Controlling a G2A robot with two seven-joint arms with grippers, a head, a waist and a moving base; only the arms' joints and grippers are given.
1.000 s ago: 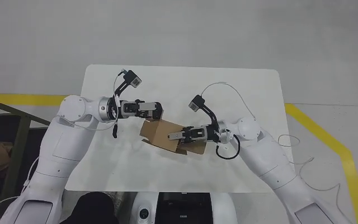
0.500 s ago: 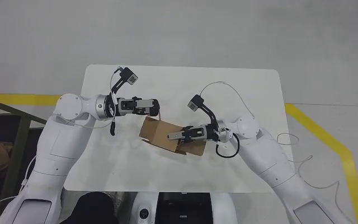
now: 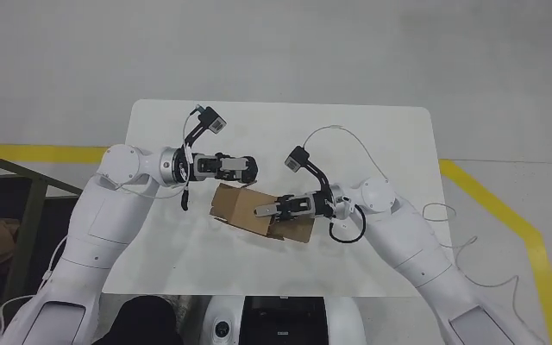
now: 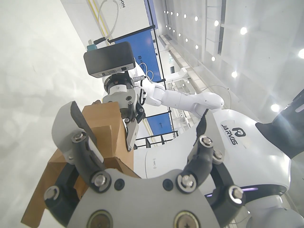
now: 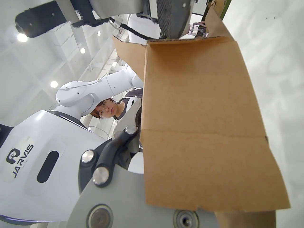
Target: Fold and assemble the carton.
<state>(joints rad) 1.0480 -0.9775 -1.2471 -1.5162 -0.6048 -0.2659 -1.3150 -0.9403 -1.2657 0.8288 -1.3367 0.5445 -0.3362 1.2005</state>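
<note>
One carton (image 3: 241,205) was held above the table (image 3: 371,129). Left gripper (image 4: 139,112) stood spread at its edge; right gripper (image 3: 269,209) pinched its wall.

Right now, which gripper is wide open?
The left gripper, spread wide beside the carton; the right gripper is clamped on its wall.

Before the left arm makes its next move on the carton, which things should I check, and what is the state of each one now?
1. Right gripper holds the carton: ok, shut on one wall.
2. Left gripper open: ok, jaws spread wide.
3. Left gripper clear of the cardboard: cannot tell; one pad sits at the carton's edge.
4. Carton well inside the edges of the table: ok.
5. Carton folded closed: not ok; its end near the right gripper is open.
</note>
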